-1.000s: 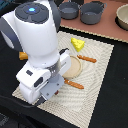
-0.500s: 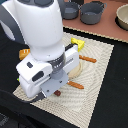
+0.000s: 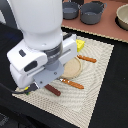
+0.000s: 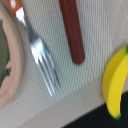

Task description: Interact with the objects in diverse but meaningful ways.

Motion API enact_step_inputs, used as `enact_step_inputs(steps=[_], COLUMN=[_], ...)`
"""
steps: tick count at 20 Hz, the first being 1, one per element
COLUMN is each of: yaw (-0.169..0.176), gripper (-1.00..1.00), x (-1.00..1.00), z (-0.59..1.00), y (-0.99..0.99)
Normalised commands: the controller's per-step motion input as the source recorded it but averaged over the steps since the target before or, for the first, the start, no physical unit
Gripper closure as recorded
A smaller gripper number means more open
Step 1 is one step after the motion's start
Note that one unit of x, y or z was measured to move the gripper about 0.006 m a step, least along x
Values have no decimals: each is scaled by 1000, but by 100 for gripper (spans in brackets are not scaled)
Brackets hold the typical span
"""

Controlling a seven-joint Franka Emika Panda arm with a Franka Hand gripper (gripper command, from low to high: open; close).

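Note:
A reddish-brown sausage (image 3: 53, 90) lies on the woven mat (image 3: 97, 87) just below my wrist; it also shows in the wrist view (image 4: 73, 31). A yellow green-tipped banana (image 4: 116, 83) lies beside it at the mat's edge; only its yellow end (image 3: 23, 90) shows in the exterior view. A yellow cheese wedge (image 3: 80, 45) sits at the mat's far side. The bun is out of view. My gripper (image 3: 42, 82) hangs over the sausage, its fingers hidden by the arm.
An orange-handled fork (image 4: 42, 61) (image 3: 73, 83) lies between the sausage and a tan plate (image 3: 76, 68) (image 4: 17, 70). An orange-handled knife (image 3: 87, 59) lies past the plate. Two grey pots (image 3: 70, 10) (image 3: 93, 13) and a bowl (image 3: 123, 17) stand at the back.
The arm has risen almost straight up over the near left part of the mat, above the sausage and fork. The objects have not moved.

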Motion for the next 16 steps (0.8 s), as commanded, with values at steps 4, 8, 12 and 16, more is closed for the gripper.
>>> enact_step_inputs(steps=[4,8,12,16], yaw=[53,50,98,161], gripper=[-100,-100,-100,-100], x=[-903,-901,-779,-694], z=[-36,-19,-1,-28], y=[409,445,474,349])
